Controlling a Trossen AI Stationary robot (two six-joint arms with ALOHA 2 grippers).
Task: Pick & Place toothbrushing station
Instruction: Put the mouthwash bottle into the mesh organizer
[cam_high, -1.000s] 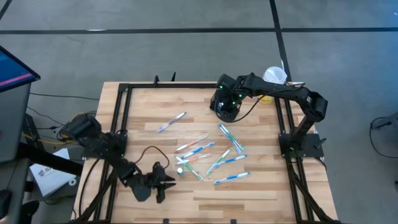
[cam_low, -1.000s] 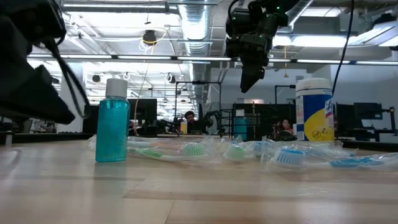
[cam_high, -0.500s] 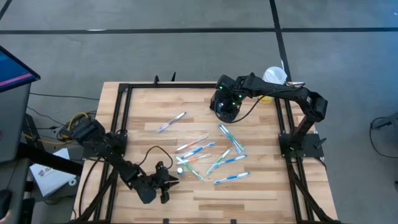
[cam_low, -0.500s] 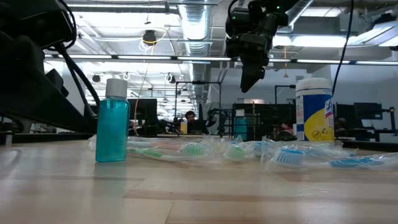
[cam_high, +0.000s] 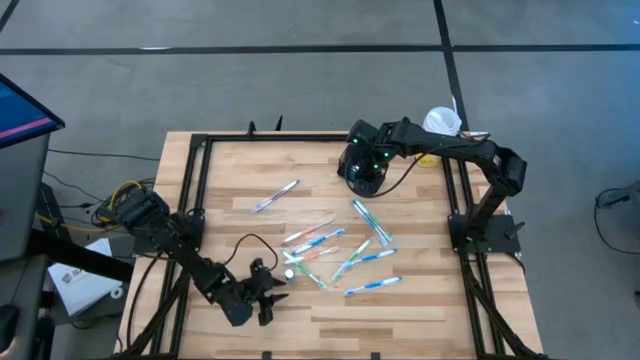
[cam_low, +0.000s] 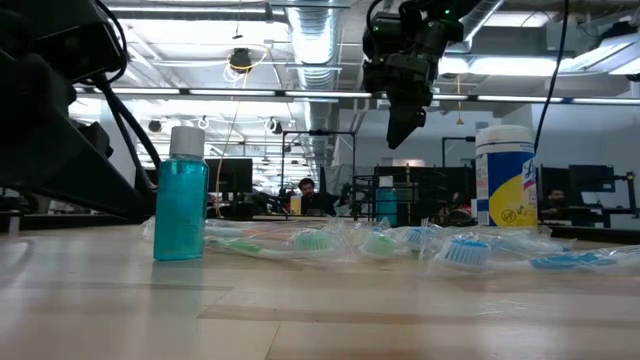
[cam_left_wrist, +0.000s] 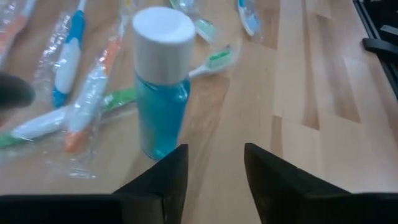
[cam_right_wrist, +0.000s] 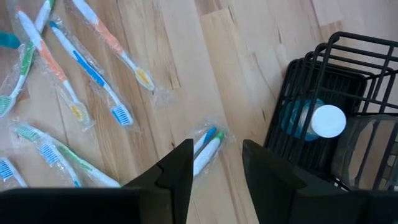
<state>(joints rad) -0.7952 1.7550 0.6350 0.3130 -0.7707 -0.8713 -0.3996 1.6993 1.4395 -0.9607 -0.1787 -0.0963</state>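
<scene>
- The left gripper (cam_high: 272, 290) sits low over the near left part of the wooden table (cam_high: 230, 180), its fingers (cam_left_wrist: 163, 177) spread apart with nothing between them.
- Just to its right stands a small bottle of blue liquid (cam_left_wrist: 160, 81) with a white cap, upright on the table and clear of the fingers; the low view shows it (cam_low: 183, 195) standing at the left end of the toothbrush scatter.
- One wrapped toothbrush (cam_high: 277, 196) lies alone, left of centre and farther back than the rest.
- A loose cluster of wrapped toothbrushes (cam_high: 340, 255) lies flat across the middle of the table, with blue, green and orange handles at mixed angles.
- The right gripper (cam_high: 362, 175) hangs above the far centre of the table, raised well off the surface in the low view (cam_low: 398, 128); its fingers (cam_right_wrist: 176, 177) are parted and hold nothing.
- The toothbrushing station (cam_right_wrist: 336, 118), a black wire caddy, shows only in the right wrist view, on the table just beside that gripper, with a white-capped blue bottle (cam_right_wrist: 314, 119) inside it.
- A white, yellow and blue canister (cam_high: 441, 123) with a white lid stands at the far right edge, by the table's black frame.
</scene>
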